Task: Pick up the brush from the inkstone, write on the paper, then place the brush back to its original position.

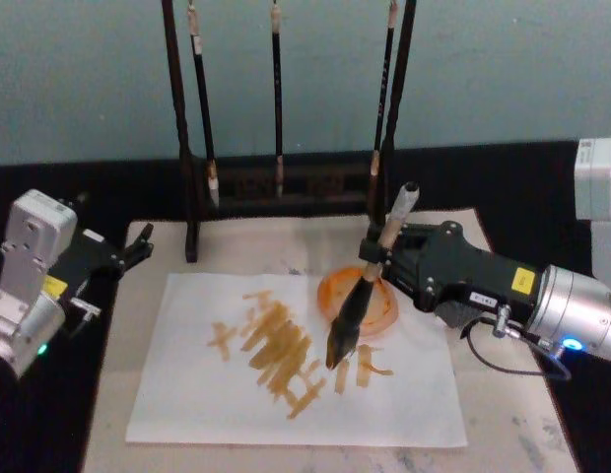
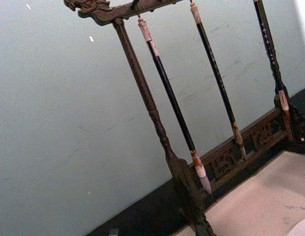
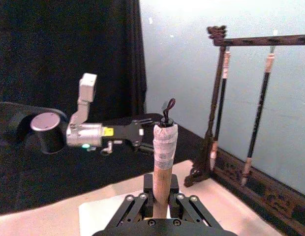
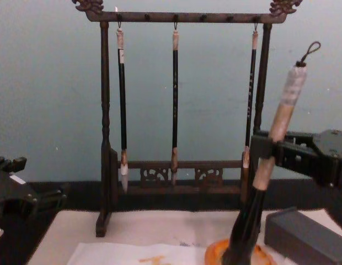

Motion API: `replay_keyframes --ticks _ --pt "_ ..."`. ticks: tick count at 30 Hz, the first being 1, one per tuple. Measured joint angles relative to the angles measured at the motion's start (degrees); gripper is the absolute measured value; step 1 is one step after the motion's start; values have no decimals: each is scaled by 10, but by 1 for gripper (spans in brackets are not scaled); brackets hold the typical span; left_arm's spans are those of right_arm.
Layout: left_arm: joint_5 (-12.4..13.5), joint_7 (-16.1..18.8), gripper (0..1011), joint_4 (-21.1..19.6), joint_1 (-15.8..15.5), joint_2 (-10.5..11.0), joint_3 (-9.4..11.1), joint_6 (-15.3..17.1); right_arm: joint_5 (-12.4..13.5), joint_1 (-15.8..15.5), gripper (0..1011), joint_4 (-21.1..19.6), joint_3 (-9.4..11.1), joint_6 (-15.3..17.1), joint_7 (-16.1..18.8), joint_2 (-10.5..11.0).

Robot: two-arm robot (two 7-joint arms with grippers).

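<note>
My right gripper is shut on the brush, gripping the tan handle above the black lower shaft. The brush leans with its cord loop up and its tuft down in the air above the paper, at the right end of the orange-yellow strokes. The orange inkstone sits just behind the tuft. In the right wrist view the brush handle rises from between that gripper's fingers. The chest view shows the brush tilted above the inkstone. My left gripper rests open at the mat's left edge.
A dark wooden rack with three thin hanging brushes stands behind the paper, close to the held brush's top. The beige mat lies under the paper on a black table. The rack is close in the left wrist view.
</note>
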Motion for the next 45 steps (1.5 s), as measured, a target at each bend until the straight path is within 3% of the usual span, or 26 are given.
replay_keyframes --ticks 14,45 --pt "0 0 1010 0 0 0 0 0 -9 -21 177 -19 -6 -11 13 21" --pt "0 0 1010 0 0 0 0 0 -22 -17 177 4 -15 -15 3 -4"
